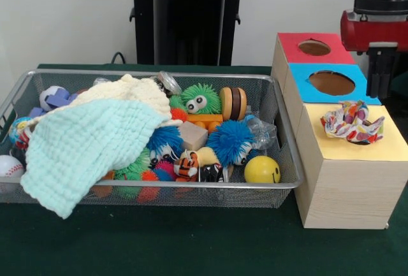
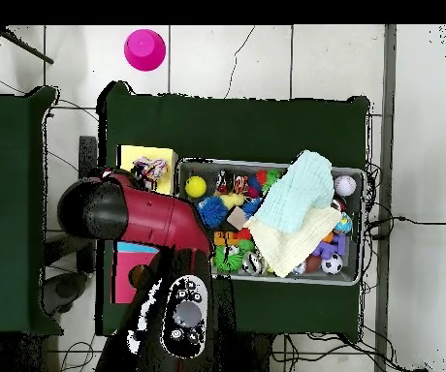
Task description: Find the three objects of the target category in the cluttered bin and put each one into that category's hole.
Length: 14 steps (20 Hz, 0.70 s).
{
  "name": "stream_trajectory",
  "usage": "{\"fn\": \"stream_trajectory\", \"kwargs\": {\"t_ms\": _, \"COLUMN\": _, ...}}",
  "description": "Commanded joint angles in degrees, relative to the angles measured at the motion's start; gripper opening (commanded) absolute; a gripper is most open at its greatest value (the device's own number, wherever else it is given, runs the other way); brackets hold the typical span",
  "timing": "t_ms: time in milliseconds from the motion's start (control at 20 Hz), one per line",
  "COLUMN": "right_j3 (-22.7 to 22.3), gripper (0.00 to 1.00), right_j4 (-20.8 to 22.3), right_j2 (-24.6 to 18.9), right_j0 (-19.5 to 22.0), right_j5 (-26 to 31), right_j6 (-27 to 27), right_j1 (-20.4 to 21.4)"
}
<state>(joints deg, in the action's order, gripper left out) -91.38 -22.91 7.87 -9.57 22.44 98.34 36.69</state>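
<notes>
A crumpled multicoloured cloth [image 1: 352, 123] lies on the yellow top [image 1: 389, 145] of the wooden box, and the overhead view shows that cloth [image 2: 150, 171] at the same spot. In the wire bin [image 1: 280, 104] a mint green cloth [image 1: 83, 148] hangs over the front left rim. A cream knitted cloth [image 1: 131, 91] lies behind it. The overhead view shows both spread over the bin's middle, the mint cloth [image 2: 302, 189] above the cream cloth [image 2: 287, 237]. My gripper [image 1: 380, 91] hangs at the far right, above the yellow top, apart from the cloth.
The box has a red top with a hole [image 1: 314, 48] and a blue top with a hole [image 1: 331, 83]. In the bin lie fuzzy balls, a yellow smiley ball [image 1: 262, 169], a wooden block [image 1: 192, 136], a baseball [image 1: 9, 166] and other toys. A pink cup [image 2: 144, 48] stands on the floor.
</notes>
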Motion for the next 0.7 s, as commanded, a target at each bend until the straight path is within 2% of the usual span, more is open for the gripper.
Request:
{"fn": "stream_trajectory", "kwargs": {"t_ms": 50, "right_j3": 3.7, "gripper": 0.00, "right_j4": 3.6, "right_j2": 1.5, "right_j0": 0.0, "right_j5": 6.9, "right_j6": 8.3, "right_j1": -2.5}}
{"fn": "stream_trajectory", "kwargs": {"t_ms": 250, "right_j3": 4.7, "gripper": 0.00, "right_j4": 4.3, "right_j2": 2.0, "right_j0": -0.1, "right_j5": 7.8, "right_j6": 8.0, "right_j1": -2.3}}
{"fn": "stream_trajectory", "kwargs": {"t_ms": 450, "right_j3": 2.9, "gripper": 0.00, "right_j4": 7.1, "right_j2": 1.2, "right_j0": 0.9, "right_j5": 2.3, "right_j6": 4.9, "right_j1": -2.2}}
{"fn": "stream_trajectory", "kwargs": {"t_ms": 700, "right_j3": 2.7, "gripper": 0.00, "right_j4": 9.7, "right_j2": 0.2, "right_j0": 1.8, "right_j5": 0.1, "right_j6": 3.6, "right_j1": -2.8}}
